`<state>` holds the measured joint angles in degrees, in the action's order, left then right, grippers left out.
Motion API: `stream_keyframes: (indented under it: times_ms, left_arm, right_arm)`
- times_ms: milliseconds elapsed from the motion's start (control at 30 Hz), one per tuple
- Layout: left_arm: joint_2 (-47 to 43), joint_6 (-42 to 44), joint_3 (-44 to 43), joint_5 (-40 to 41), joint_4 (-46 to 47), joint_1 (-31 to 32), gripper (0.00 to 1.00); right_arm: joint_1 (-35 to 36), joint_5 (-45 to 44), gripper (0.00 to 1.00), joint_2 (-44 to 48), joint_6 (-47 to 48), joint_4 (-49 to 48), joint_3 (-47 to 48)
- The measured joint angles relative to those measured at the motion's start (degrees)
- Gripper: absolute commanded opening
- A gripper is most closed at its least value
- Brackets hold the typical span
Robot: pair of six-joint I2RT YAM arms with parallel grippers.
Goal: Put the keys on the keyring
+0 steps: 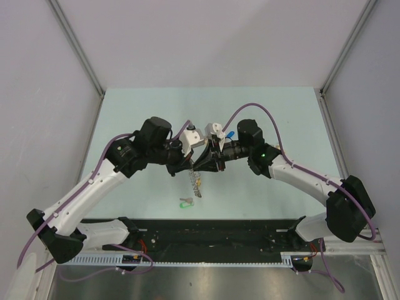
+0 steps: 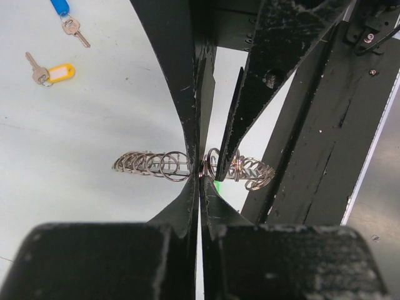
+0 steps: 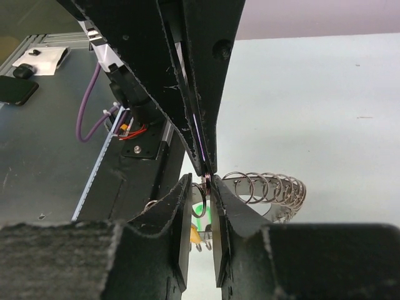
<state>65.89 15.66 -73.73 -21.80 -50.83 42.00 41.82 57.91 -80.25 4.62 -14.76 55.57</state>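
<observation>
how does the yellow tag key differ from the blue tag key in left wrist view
The yellow tag key shows whole; the blue tag key is cut by the top edge. The yellow one's silver blade lies left of its tag; the blue one's lies below and right of its tag. Both lie loose on the table, apart from the keyring.

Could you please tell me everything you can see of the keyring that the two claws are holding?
The keyring appears as a row of many thin silver wire rings, shiny and metallic, bunched side by side like a loose coil. It runs roughly sideways across the left wrist view, over the pale table. The left claw and the right claw both pinch it near its middle, their tips almost meeting, and rings fan out to either side of them.
</observation>
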Motion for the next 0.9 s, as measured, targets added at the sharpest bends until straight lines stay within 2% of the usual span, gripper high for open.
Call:
stream_keyframes:
  times_ms: [567,733,900]
  left_arm:
    - [0.1,0.9,0.0,0.2,0.0,0.1,0.00]
    - [0.1,0.9,0.0,0.2,0.0,0.1,0.00]
    - [0.1,0.9,0.0,0.3,0.0,0.2,0.00]
  right_arm:
    - [-1.1,-2.1,0.19,0.1,-0.6,1.0,0.2]
    - [-1.2,-2.2,0.25,0.2,-1.7,1.0,0.2]
    - [-1.6,-3.5,0.25,1.6,-1.4,1.6,0.2]
